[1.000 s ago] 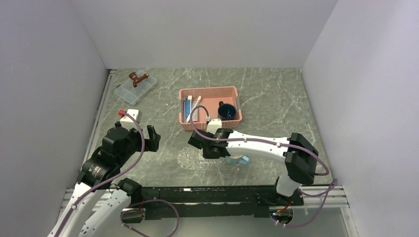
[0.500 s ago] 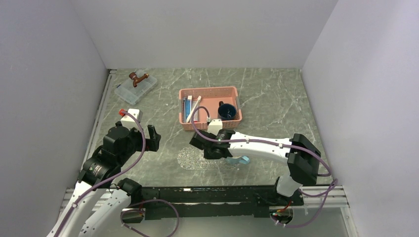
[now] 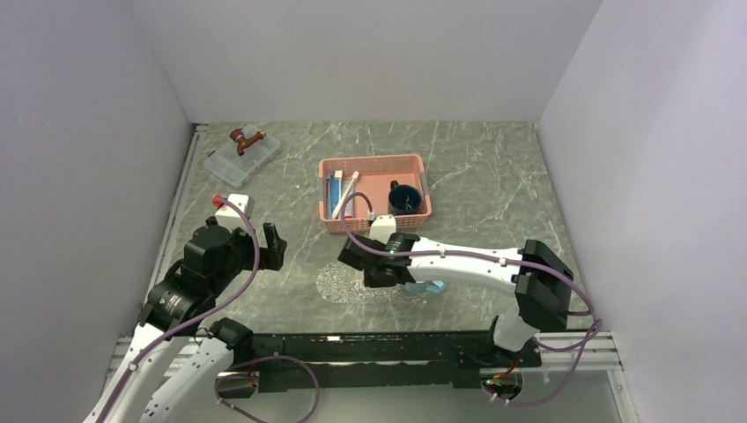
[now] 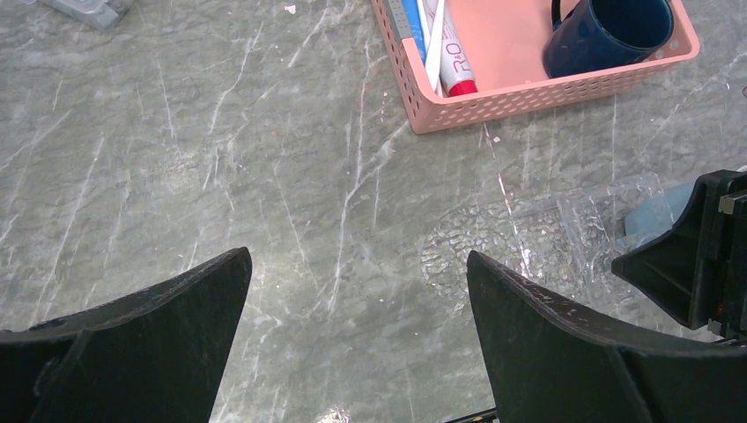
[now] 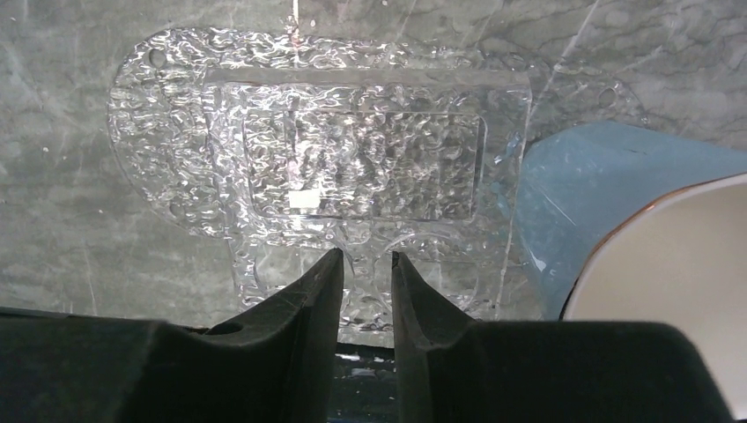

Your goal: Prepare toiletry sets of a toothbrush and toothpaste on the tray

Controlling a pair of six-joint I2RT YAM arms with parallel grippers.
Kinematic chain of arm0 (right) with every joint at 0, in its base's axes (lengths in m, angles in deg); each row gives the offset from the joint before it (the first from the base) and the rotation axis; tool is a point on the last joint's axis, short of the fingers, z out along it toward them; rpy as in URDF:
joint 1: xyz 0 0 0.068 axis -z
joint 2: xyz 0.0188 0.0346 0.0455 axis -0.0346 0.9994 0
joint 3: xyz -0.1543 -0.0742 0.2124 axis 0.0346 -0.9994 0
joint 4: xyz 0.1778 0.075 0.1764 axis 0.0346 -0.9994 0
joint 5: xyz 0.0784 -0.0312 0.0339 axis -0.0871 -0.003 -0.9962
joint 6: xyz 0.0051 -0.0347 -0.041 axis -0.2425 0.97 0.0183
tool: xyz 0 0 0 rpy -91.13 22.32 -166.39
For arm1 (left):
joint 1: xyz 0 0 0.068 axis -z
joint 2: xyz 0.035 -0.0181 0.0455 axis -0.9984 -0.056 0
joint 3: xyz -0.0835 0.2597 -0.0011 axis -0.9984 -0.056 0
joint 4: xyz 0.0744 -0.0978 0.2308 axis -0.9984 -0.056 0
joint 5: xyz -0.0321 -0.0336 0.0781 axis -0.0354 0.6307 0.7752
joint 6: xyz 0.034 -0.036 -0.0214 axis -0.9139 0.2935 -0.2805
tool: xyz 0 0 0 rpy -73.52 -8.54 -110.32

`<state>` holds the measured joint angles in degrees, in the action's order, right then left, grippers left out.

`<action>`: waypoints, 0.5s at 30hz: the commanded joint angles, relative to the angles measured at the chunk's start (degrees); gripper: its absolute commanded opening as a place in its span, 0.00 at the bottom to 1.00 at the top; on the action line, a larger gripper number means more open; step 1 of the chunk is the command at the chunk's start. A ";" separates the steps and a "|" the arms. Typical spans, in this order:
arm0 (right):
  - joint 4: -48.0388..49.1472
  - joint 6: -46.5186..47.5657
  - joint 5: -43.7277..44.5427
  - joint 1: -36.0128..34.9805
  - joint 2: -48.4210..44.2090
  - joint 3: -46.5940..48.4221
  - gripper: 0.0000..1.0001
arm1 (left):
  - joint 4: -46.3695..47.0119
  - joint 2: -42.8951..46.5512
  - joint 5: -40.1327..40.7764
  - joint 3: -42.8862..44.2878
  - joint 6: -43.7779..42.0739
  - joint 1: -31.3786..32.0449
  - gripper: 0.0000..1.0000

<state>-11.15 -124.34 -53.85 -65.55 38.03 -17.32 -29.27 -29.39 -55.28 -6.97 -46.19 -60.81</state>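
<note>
Near front edge of worktop (image 4: 264, 176): tray (image 3: 339, 284) flat, long axis left-right. Over its near rim, right claw (image 5: 361, 257), fingers a narrow slit apart, pinching nothing. Left of tray, left claw (image 4: 357, 264) spread wide, empty, well apart from it. Behind, inside pink basket (image 4: 528, 101): toothbrush (image 4: 433, 48) and toothpaste (image 4: 452, 62) side by side, long axes near-far, red cap toward near wall. Dark blue mug (image 4: 608, 31) at right end of basket.

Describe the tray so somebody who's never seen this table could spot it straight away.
On the grey marbled table, look nearer the arms than the pink basket, beneath the right gripper. The tray is the flat oval dish there; unlike the opaque basket and light blue cup nearby, it is clear and bumpy.
</note>
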 commanded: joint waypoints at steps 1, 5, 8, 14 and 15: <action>-1.92 -0.65 2.43 -0.46 -2.71 2.70 0.31 | 1.50 0.10 0.26 0.25 -0.48 0.04 0.99; -2.89 -0.84 3.28 -0.41 -3.07 3.50 0.33 | 1.48 0.12 0.26 0.21 -0.41 0.03 0.99; -4.16 -0.63 4.30 -0.41 -3.59 5.14 0.33 | 1.46 0.22 0.32 0.23 -0.36 0.06 0.99; -4.69 1.25 6.95 -0.48 -5.37 7.18 0.34 | 1.42 0.21 0.32 0.21 -0.40 0.04 0.99; -4.70 1.77 7.27 -0.42 -5.56 7.62 0.35 | 1.42 0.18 0.32 0.26 -0.33 0.05 0.99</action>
<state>-14.67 -124.12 -50.26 -65.74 35.59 -13.08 -29.27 -29.36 -55.28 -6.97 -46.17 -60.81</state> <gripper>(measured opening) 0.340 0.992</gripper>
